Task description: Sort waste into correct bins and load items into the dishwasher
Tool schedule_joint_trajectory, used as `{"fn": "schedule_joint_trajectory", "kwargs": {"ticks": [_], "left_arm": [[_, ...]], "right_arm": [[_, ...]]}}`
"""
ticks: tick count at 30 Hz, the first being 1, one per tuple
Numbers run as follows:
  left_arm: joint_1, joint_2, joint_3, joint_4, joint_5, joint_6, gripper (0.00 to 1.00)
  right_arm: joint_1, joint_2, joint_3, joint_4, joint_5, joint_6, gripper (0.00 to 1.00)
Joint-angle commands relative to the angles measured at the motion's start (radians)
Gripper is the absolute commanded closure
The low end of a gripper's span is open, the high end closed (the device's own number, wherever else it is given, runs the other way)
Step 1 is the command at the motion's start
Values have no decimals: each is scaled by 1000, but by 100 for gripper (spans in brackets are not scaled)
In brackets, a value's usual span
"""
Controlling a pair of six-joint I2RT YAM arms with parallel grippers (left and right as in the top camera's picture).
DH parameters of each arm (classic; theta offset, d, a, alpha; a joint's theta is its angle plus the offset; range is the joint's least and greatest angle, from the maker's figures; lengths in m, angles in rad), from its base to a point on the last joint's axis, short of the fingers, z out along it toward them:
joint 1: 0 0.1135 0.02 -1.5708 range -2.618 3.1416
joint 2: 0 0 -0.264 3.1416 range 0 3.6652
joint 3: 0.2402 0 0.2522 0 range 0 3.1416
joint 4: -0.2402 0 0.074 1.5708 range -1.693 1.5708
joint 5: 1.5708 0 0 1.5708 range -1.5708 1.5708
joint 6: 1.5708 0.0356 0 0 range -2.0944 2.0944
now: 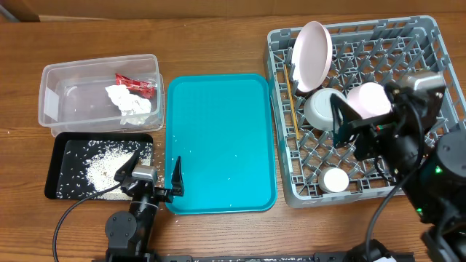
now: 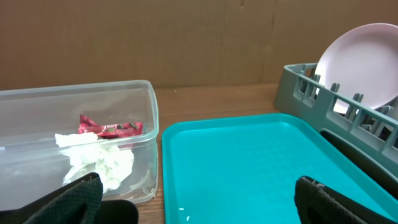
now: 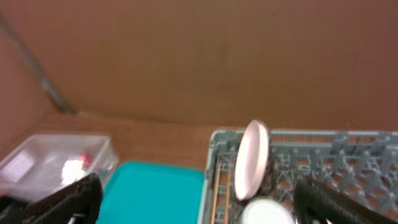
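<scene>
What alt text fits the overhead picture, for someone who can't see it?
A grey dish rack on the right holds an upright white plate, a white bowl, a pinkish bowl, a cup and chopsticks. A teal tray sits mid-table. At left, a clear tub holds a red packet and napkin, and a black tray holds rice beside the open left gripper.

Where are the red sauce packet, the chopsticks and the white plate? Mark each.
red sauce packet (image 1: 136,85), overhead view, middle of the wrapper
chopsticks (image 1: 293,113), overhead view, midway along the sticks
white plate (image 1: 312,54), overhead view, centre of its face
</scene>
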Motion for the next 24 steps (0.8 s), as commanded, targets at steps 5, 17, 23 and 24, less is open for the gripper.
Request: {"fn": "schedule_joint_trajectory", "kwargs": {"ticks": [5,17,23,24], "left_arm": [[6,-6,-3,-2,6,-14,0],[6,-6,-3,-2,6,-14,0],[6,-6,-3,-2,6,-14,0],[6,-6,-3,-2,6,-14,0]], "right_arm": [[-111,-178,-395,222,-54,0,0],[-184,-591,-936,467,-73,0,0],[-198,-740,-1125,599,-91,0,0],[-198,-767,-1162,625,-91,0,0]]}}
